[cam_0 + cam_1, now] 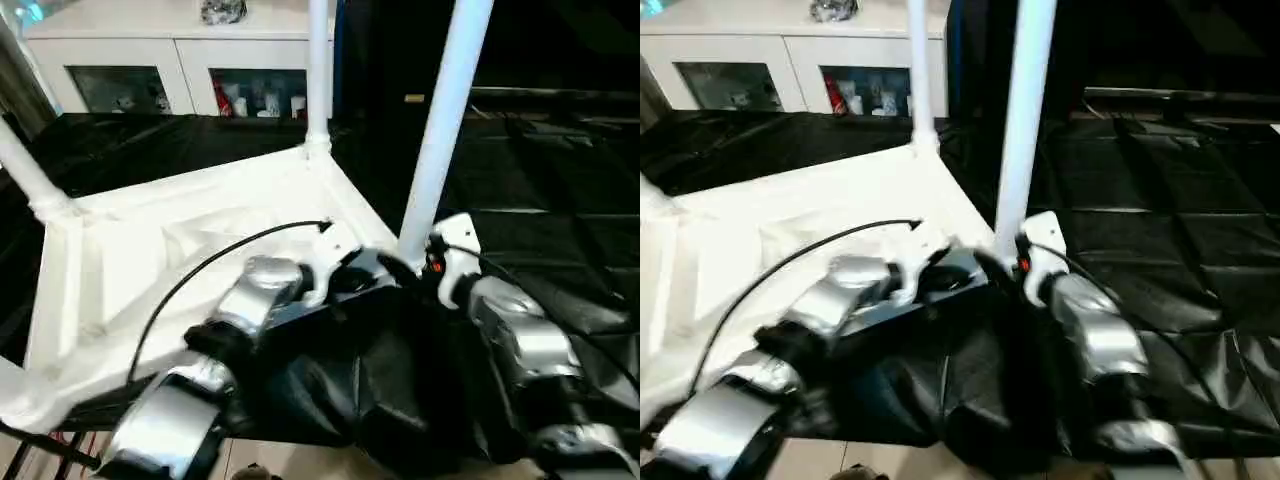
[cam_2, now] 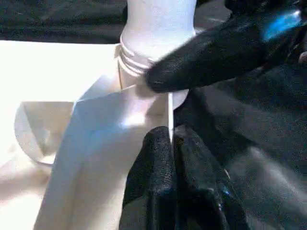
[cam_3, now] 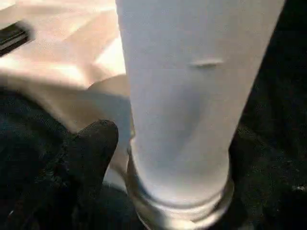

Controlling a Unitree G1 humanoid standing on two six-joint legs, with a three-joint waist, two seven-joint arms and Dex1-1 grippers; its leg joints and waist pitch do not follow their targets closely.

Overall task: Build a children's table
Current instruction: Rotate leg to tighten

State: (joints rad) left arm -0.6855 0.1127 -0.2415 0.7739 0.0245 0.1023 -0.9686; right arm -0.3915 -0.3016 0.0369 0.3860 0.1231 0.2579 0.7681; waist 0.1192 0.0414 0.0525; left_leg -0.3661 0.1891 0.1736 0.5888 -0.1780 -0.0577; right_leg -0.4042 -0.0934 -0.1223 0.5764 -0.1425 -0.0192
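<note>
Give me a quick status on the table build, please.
Left gripper shut at tabletop corner. Right gripper around near leg base, grip unclear. Nothing in the way.

Both silver forearms reach forward and converge toward centre; left arm (image 1: 175,400) angles in from lower left, wrist bent inward; left gripper (image 2: 171,167) shut, two black fingers pressed flat together, tips side by side; right arm (image 1: 520,350) comes in from lower right; right gripper (image 1: 408,270) sits just ahead of left; one right finger (image 3: 93,143) visible, dark and rounded, jaw state unclear.
</note>
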